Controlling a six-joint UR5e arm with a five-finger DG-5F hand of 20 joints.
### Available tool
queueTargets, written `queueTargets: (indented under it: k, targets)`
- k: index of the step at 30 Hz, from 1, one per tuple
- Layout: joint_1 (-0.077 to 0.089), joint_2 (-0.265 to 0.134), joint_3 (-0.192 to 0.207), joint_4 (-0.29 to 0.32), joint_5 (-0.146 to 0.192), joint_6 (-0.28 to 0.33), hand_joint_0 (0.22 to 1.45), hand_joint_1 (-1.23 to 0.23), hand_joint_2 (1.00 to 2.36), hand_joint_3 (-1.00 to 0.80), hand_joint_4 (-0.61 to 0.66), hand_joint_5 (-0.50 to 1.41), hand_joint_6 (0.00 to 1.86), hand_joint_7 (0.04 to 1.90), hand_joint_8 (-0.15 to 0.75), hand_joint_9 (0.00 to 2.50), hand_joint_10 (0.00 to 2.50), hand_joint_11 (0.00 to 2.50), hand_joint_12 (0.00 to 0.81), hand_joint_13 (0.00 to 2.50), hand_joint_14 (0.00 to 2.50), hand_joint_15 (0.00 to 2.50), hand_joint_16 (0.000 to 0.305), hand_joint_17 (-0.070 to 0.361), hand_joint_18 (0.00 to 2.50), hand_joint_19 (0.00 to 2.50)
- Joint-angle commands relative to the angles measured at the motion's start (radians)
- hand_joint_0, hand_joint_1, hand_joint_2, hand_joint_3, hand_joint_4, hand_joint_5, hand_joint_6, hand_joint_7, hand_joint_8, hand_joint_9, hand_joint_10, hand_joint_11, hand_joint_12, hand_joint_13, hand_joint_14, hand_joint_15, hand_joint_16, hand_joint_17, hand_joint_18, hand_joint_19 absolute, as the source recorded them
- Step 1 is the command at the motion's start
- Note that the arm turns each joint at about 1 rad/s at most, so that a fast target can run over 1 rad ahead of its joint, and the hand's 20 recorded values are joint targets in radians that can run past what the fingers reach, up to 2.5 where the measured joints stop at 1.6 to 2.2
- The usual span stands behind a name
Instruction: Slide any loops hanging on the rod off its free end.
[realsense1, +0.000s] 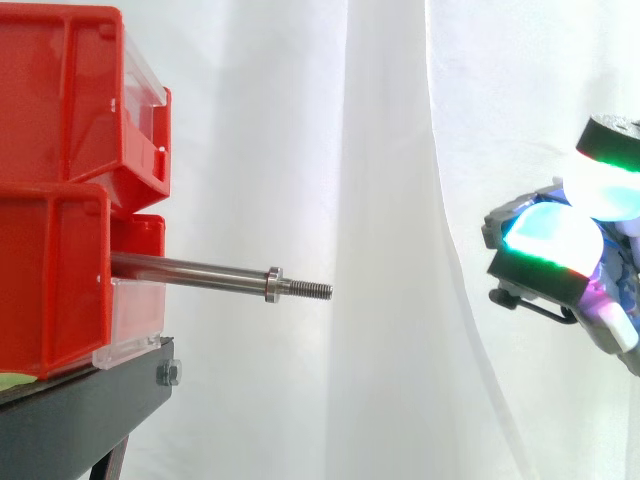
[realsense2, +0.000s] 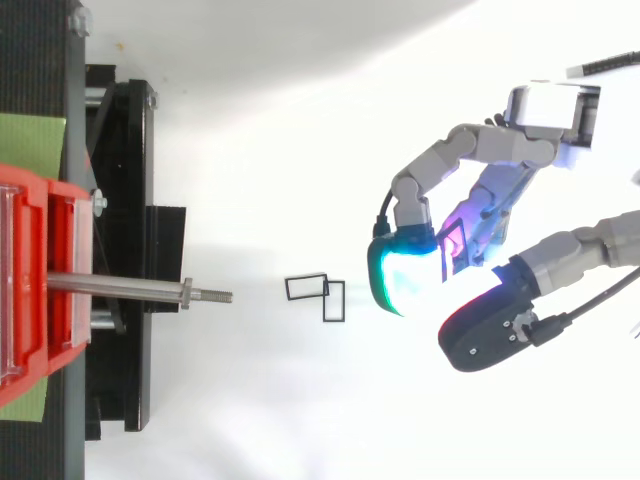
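My hand stands off the free end of the rod, well apart from it and roughly level with it in the side view. The fingers are loosely bent and spread. A gap lies between the cyan-glowing fingertip and the red-edged thumb pad. Nothing is held. The pads face each other.

The rod is a straight, polished metal bar, round in section. Its long axis runs horizontally. The fixed end enters the lower of two stacked red bins. The free end points toward my hand. Near that end sits a metal collar, and beyond the collar a thinner threaded tip. The shaft between bin and collar is bare.

In the top view, two small black rectangular loops lie off the rod, past its threaded tip, on the white surface between the rod and my hand. They are thin wire-like outlines and meet at one corner. They lie nearer my fingertips than the tip.

The bins are glossy red plastic with clear front panels. They rest on a matte black stand under the rod's fixed end. A white curtain hangs behind the rod.
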Motion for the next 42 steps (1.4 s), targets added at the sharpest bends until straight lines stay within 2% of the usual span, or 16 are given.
queueTargets:
  k: [1, 42]
  targets:
    - [-0.001, 0.000, 0.000, 0.014, 0.000, 0.000, 0.69, -0.73, 1.01, -0.43, -0.19, -0.19, 0.94, 1.09, 0.256, 1.01, 0.01, 0.45, 0.256, 1.12, 0.01, 0.37, 0.041, 0.091, 1.07, 0.52]
    - [-0.001, 0.000, 0.000, 0.016, 0.000, -0.001, 0.69, -0.75, 1.01, -0.42, -0.15, -0.18, 0.92, 1.15, 0.276, 0.98, 0.01, 0.44, 0.280, 1.07, 0.01, 0.34, 0.042, 0.095, 1.05, 0.49]
